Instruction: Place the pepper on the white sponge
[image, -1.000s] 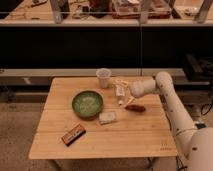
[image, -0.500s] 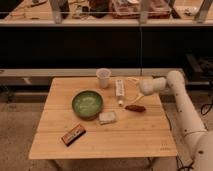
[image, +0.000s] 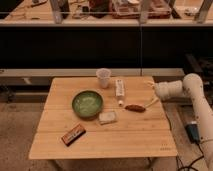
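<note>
Pepper (image: 134, 107) lies on table (image: 125, 136), apart from white sponge (image: 107, 117) — gripper (image: 149, 93) beside it, apparently open.

One raised, mid-distance camera faces the table (image: 125, 135), claw (image: 151, 94) at its right edge.

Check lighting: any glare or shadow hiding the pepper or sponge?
Camera view: warm, even light on the table, no glare; pepper and sponge both plainly lit; the gripper, over the table's right edge beside the pepper, throws no visible shadow on it; the band behind the table is dark.
</note>
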